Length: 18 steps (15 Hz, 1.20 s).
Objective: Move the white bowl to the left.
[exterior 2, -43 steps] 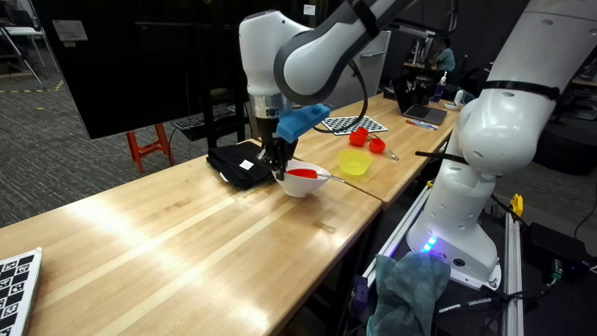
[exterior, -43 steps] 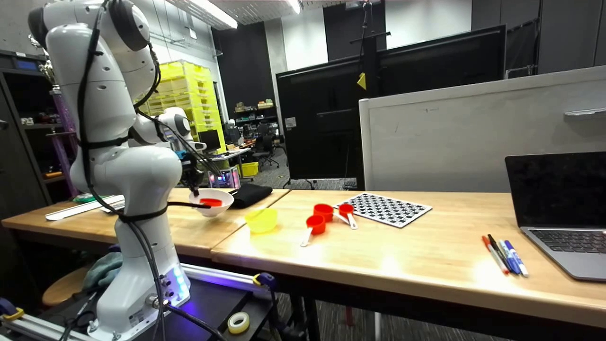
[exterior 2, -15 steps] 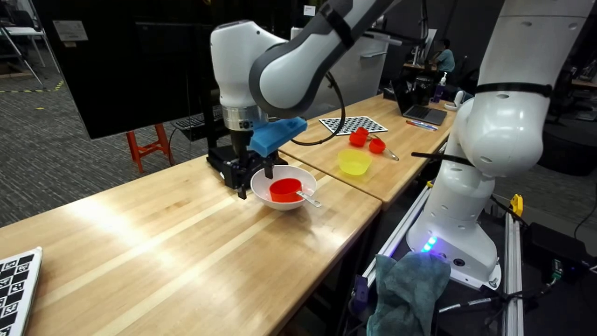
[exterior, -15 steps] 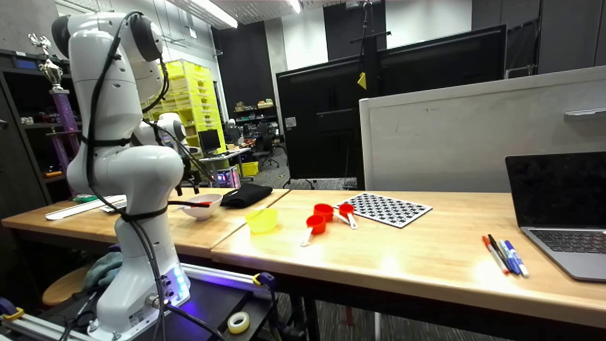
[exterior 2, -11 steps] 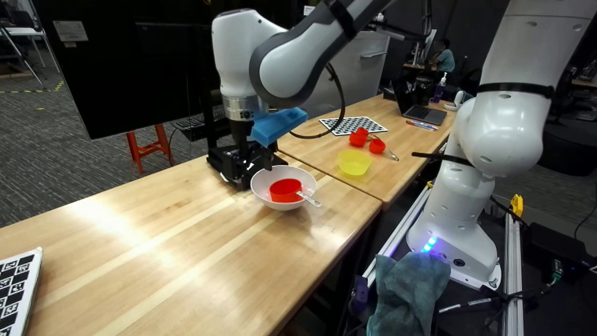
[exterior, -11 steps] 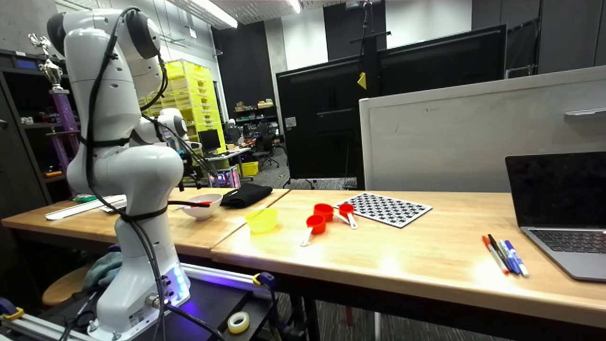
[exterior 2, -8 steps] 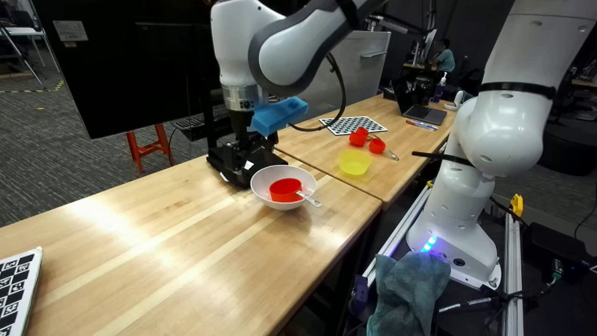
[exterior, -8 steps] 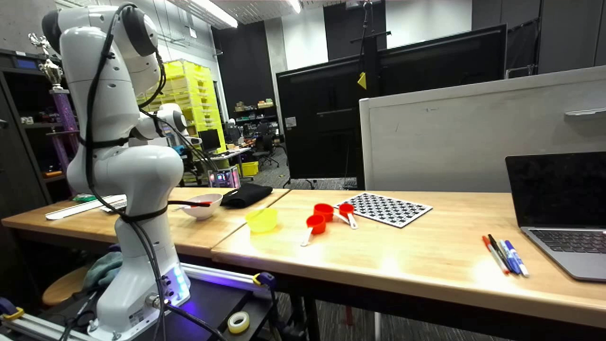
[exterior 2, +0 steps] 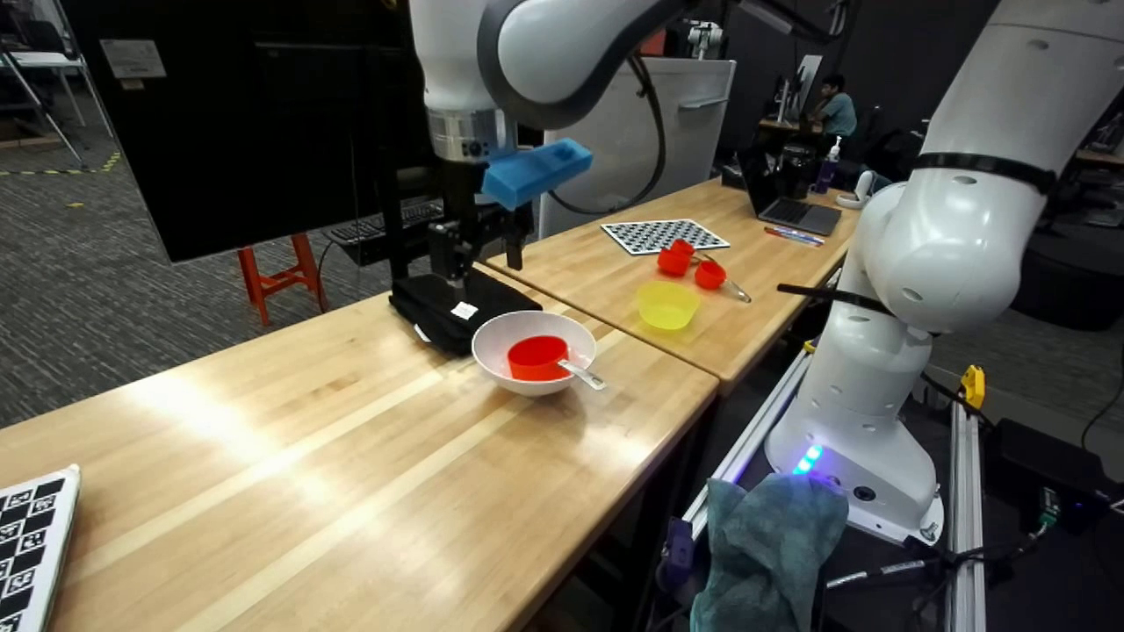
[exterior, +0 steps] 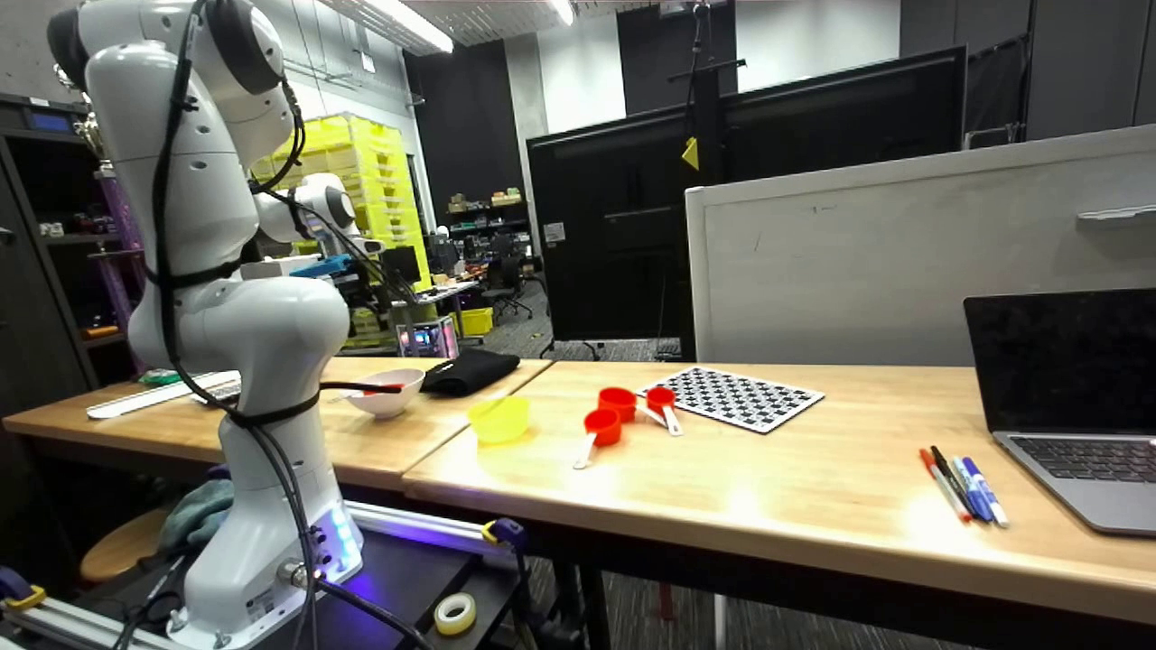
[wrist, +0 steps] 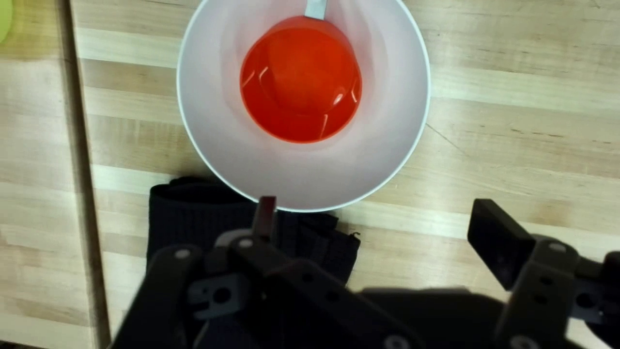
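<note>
The white bowl [exterior 2: 493, 353] rests upright on the wooden table, a red measuring cup [exterior 2: 537, 355] inside it with its metal handle over the rim. In an exterior view the robot's arm partly covers this bowl [exterior: 412, 388]. From the wrist the bowl [wrist: 310, 174] fills the upper middle, just beyond the fingertips. My gripper [exterior 2: 486, 270] hangs above the black cloth, raised and apart from the bowl. Its jaws stand wide open, and between the fingers of the gripper [wrist: 375, 211] there is only a view of bowl rim, cloth and table below.
A folded black cloth [exterior 2: 439, 312] lies against the bowl's far side. Across the table seam are a yellow cup [exterior 2: 667, 305], several red measuring cups [exterior: 603, 426], a checkered board [exterior: 736, 398], pens and a laptop [exterior: 1070, 406]. Another patterned board [exterior 2: 33, 535] lies at the table's end.
Since the oldest frames the bowl has shifted left in both exterior views, and the gripper has let go of its rim. Over the last second the gripper has risen; the bowl has stayed put.
</note>
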Tool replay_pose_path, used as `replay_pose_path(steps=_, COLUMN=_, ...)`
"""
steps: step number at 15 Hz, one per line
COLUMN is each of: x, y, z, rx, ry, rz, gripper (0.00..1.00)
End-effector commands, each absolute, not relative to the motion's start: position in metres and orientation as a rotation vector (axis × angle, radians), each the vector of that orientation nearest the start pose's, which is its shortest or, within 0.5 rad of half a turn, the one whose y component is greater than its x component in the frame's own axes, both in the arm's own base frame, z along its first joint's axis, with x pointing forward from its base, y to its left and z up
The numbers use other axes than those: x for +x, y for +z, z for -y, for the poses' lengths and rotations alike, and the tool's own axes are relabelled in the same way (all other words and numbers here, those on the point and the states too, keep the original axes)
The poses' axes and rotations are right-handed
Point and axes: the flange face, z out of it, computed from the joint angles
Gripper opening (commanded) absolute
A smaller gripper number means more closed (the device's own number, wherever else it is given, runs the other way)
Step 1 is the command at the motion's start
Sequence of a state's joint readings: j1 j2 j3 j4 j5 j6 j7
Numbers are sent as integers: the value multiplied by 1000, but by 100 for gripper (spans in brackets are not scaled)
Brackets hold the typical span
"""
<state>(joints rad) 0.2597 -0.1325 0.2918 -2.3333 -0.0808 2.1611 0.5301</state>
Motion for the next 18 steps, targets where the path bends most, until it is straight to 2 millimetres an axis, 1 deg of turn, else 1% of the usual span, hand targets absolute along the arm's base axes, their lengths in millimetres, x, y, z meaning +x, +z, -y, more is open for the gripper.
replay_pose_path(steps=1, x=406, y=416, z=-237, rx=-3254, ry=-49, rz=88, gripper=100)
replay_pose_path(steps=9, x=400, y=474, z=-206, rx=-3270, ry=-112, rz=-16, gripper=100)
replay_pose_path(steps=12, x=400, y=496, z=-195, rx=-3247, ry=-163, rz=-41, gripper=100)
replay_pose_path(steps=14, x=402, y=506, z=-186, rx=-3225, ry=-197, rz=-57, gripper=100)
replay_pose_path(steps=18, x=407, y=512, z=-169, rx=-3199, ry=-224, rz=-94, gripper=100)
